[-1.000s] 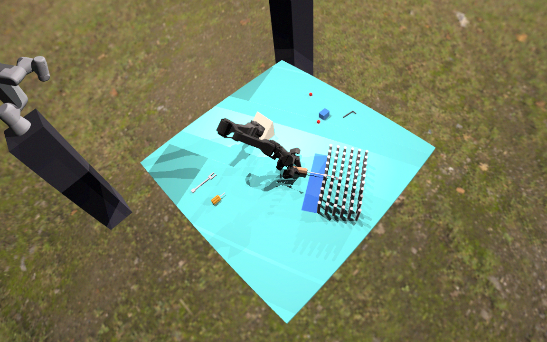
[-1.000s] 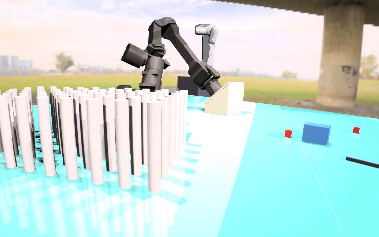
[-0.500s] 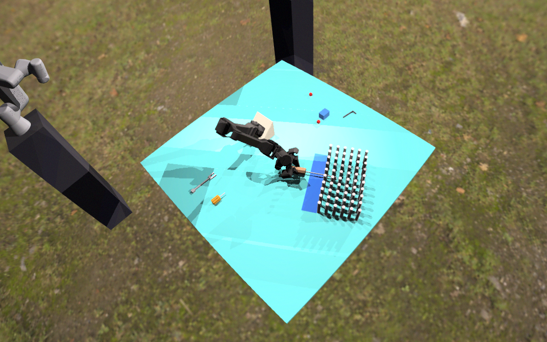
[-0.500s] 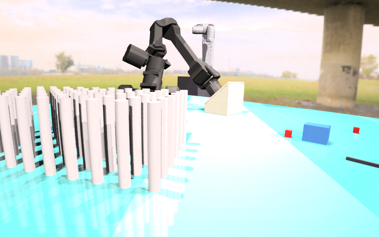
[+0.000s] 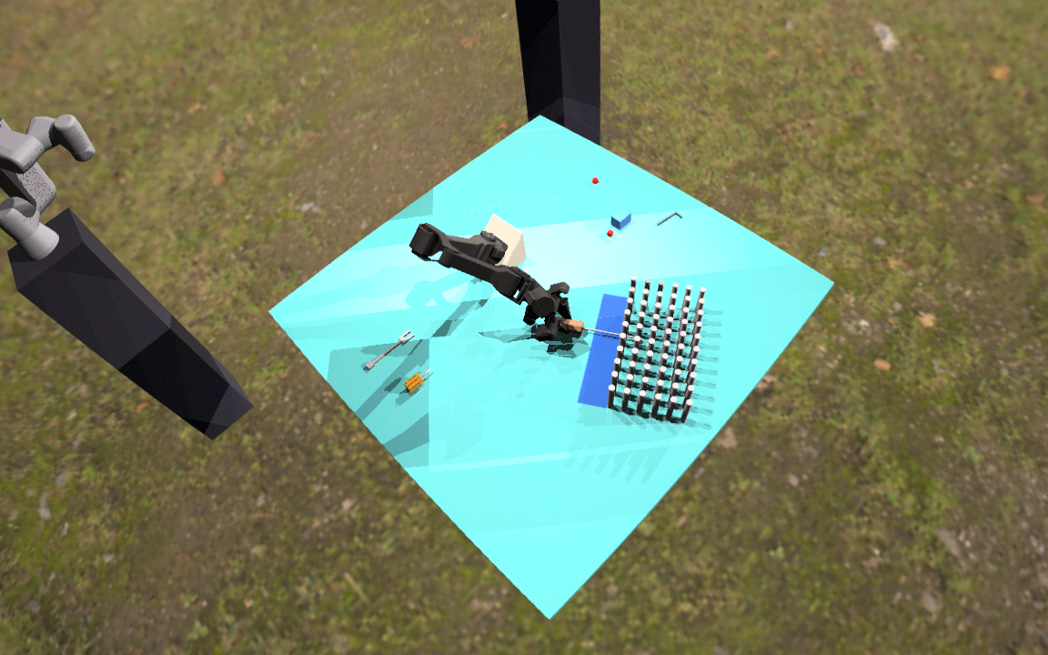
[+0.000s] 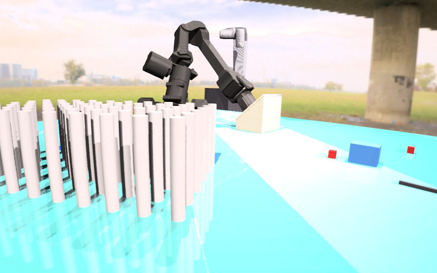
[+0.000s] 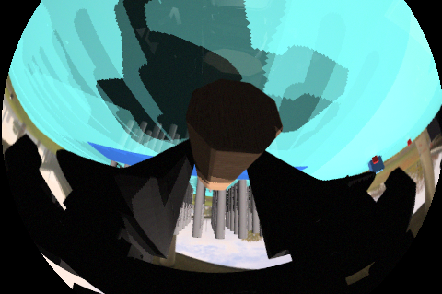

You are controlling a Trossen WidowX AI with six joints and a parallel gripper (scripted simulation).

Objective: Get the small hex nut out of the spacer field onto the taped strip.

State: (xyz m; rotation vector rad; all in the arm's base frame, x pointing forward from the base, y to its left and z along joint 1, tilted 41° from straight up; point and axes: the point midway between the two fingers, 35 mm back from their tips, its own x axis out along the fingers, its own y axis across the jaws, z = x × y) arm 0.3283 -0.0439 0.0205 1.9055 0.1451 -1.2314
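Note:
My gripper (image 5: 566, 326) (image 7: 221, 146) is shut on the brown handle (image 5: 574, 326) (image 7: 232, 119) of a thin-shafted tool. It is on the arm's side of the blue taped strip (image 5: 595, 374) (image 7: 115, 154). The tool's pale metal shaft (image 5: 599, 332) crosses above the strip and reaches the front row of the spacers (image 5: 610, 398) (image 6: 178, 169) (image 7: 220, 216). Its far end is hard to make out among them. The visible spacers stand upright. I cannot see the hex nut in any view. In the exterior view the spacers hide the gripper's fingers and the tool.
A fork-ended tool (image 5: 387, 350) and an orange-handled tool (image 5: 414, 382) lie left. A black L-shaped key (image 5: 669, 218) (image 6: 427, 188), a blue block (image 5: 620, 219) (image 6: 364, 153) and two red cubes lie beyond the field's upper end in the top view. A cream wedge (image 5: 508, 230) (image 6: 269, 113) stands by the arm's base.

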